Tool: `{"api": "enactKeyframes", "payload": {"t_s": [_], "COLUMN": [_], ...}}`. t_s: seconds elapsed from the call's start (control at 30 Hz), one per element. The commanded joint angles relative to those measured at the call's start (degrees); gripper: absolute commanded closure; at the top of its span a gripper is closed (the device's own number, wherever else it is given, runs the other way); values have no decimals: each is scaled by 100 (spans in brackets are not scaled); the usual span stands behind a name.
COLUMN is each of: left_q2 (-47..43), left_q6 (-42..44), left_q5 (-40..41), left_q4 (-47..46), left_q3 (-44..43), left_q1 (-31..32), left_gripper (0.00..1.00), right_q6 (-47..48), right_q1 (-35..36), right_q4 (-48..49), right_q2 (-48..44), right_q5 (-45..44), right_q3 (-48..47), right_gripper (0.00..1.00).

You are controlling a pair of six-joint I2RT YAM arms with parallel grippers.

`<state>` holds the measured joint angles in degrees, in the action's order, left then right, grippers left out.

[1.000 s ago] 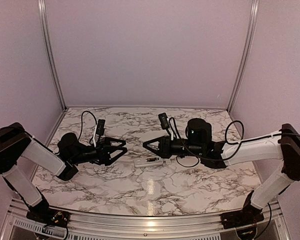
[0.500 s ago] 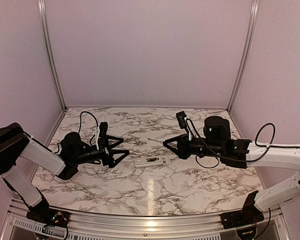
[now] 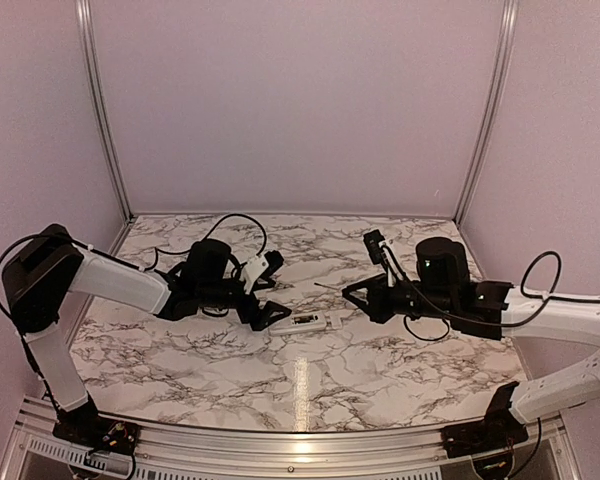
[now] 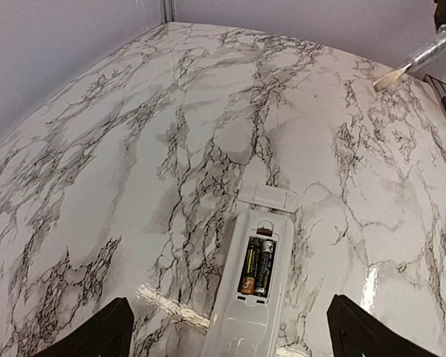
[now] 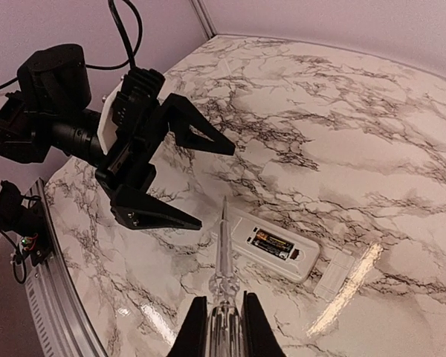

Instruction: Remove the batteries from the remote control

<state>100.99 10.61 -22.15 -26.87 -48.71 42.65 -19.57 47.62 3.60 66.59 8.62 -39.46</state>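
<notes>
The remote control (image 4: 247,312) lies recess-up on the worktop (image 4: 134,149), batteries (image 4: 257,265) seated along its long axis; my left fingers (image 4: 108,331), spread wide, straddle its near end, nearer than my right fingers (image 5: 195,331), clamped on a screwdriver (image 5: 221,253).

Two white-and-black arms bolted at the near edge of the table (image 3: 400,385).
The left arm (image 3: 120,283) and right arm (image 3: 565,310) wear smooth white shells between bulky black cylindrical joints, with black bases (image 3: 478,436) at that edge. Thin black cables (image 5: 121,33) loop above both wrists, farther from it. The left gripper (image 5: 217,186) has black triangular fingers (image 5: 157,216) beside a white ribbed plate (image 5: 113,119).
</notes>
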Motion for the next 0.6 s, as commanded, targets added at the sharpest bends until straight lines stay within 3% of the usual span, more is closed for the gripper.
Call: {"api": "enactKeyframes", "payload": {"t_s": [0.0, 0.57], "left_q2": [386, 1451], "left_q6": [650, 1467], "left_q5": [512, 529], "left_q4": [1558, 2911], "left_q3": [-508, -1576], "left_q1": [50, 225], "left_gripper": [5, 15], "right_q6": [137, 181], "right_q1": [-132, -226], "right_q4": [-188, -97], "right_q2": [-153, -372], "right_q5": [-132, -133], "right_q3": [84, 298], "right_gripper": [100, 100]}}
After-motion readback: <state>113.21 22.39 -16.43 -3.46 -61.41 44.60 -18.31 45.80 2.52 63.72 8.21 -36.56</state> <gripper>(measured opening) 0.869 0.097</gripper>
